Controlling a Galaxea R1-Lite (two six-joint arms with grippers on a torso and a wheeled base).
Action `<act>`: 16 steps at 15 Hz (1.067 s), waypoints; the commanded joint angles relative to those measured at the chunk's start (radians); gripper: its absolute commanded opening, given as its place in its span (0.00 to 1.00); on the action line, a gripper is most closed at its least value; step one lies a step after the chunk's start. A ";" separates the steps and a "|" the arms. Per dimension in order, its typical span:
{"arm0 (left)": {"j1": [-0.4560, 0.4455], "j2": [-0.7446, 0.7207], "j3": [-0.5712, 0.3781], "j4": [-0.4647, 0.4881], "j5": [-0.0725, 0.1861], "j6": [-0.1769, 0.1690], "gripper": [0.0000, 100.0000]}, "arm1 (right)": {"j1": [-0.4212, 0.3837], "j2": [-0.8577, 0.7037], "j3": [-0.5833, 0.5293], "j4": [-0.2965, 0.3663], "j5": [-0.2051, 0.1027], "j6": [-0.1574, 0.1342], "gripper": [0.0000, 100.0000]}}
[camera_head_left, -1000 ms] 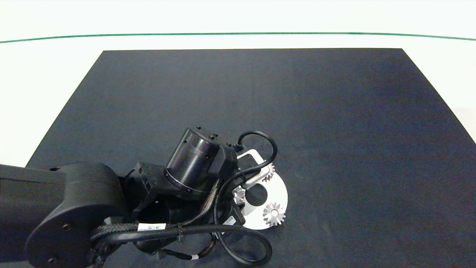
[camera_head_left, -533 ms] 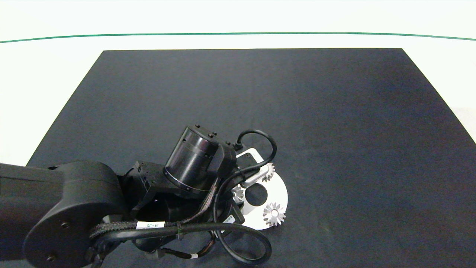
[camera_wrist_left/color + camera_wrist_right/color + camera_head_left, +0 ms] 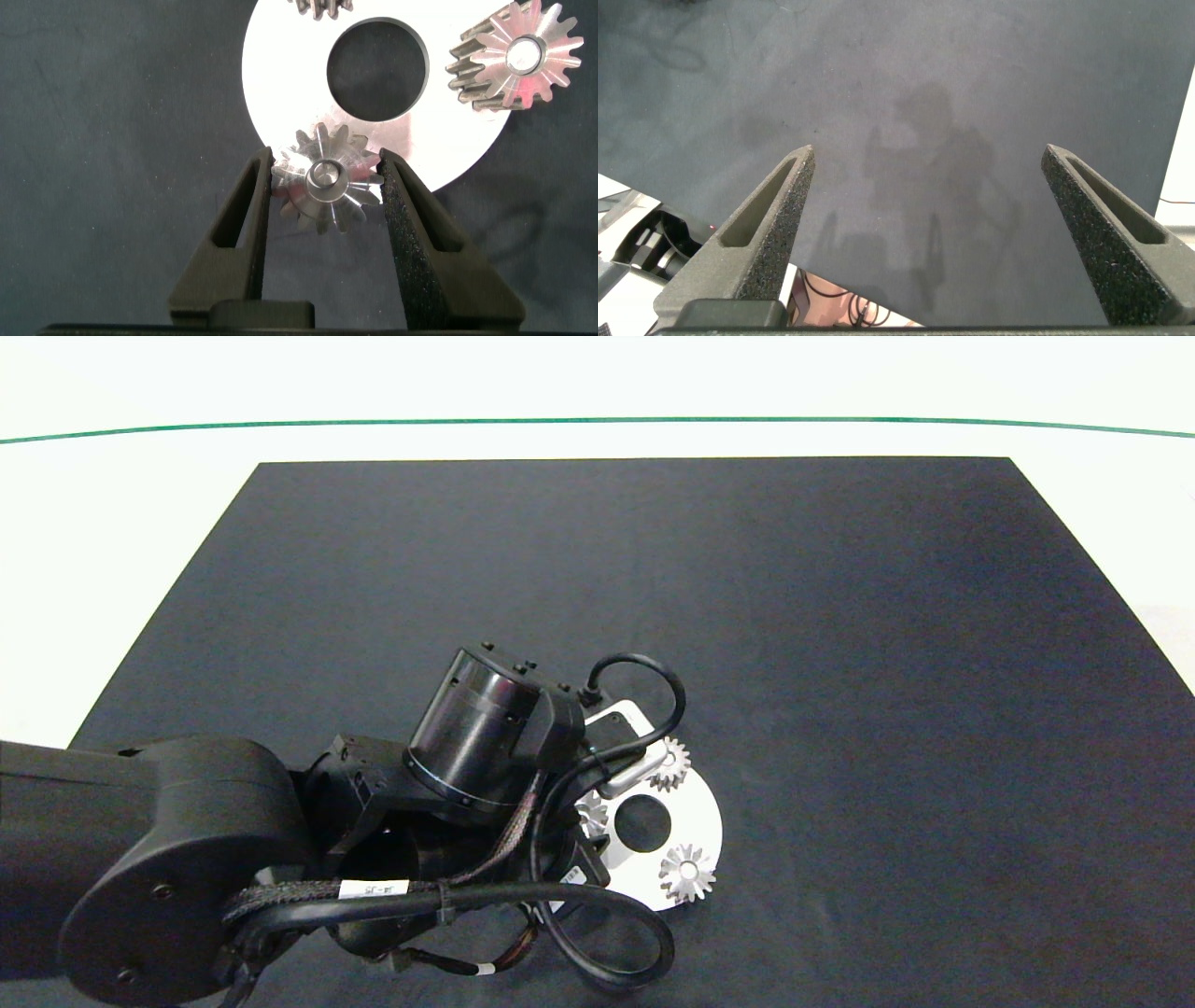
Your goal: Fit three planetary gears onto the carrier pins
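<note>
Left gripper (image 3: 325,182) is sitting at the near edge of the white disc (image 3: 280,56), fingers (image 3: 245,215) flanking one planetary gear (image 3: 327,179). That gear is sitting on a carrier pin (image 3: 325,173) whose tip is showing through its centre hole. Pads are right at the teeth, pinching the gear.

In the head view the left arm (image 3: 168,859) is coming in from the left over the disc (image 3: 705,821), hiding most of this gear (image 3: 590,812). A white tag (image 3: 373,889) on the arm's cable is carrying writing too small to read.

A second gear (image 3: 688,874) is lying on the disc's right side, a third (image 3: 670,763) at its far edge, partly under the wrist. All of it is resting on the black mat (image 3: 840,616).

Right gripper (image 3: 934,215) is hanging wide open over bare mat, not showing in the head view.
</note>
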State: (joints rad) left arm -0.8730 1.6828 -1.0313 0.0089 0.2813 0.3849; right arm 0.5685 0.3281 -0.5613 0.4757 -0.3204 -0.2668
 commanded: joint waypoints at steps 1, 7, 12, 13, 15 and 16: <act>0.000 -0.003 0.005 0.000 0.003 0.002 0.00 | 0.001 0.000 0.000 0.003 -0.002 0.000 1.00; -0.001 -0.002 0.010 -0.006 0.003 0.000 0.00 | 0.001 -0.003 -0.002 0.003 -0.002 -0.002 1.00; -0.003 -0.003 0.011 -0.003 0.003 -0.001 1.00 | 0.001 -0.003 -0.003 0.003 -0.002 -0.002 1.00; -0.003 -0.002 0.011 -0.004 0.003 -0.001 1.00 | 0.001 -0.003 -0.003 0.003 -0.002 -0.002 1.00; -0.003 0.000 0.011 -0.003 0.003 -0.001 1.00 | 0.001 -0.004 -0.003 0.003 -0.002 -0.002 1.00; -0.003 0.002 0.011 -0.004 0.003 -0.001 1.00 | -0.001 -0.006 -0.003 0.003 -0.002 0.000 1.00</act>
State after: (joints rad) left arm -0.8760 1.6813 -1.0202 0.0038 0.2819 0.3809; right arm 0.5689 0.3228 -0.5647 0.4757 -0.3204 -0.2664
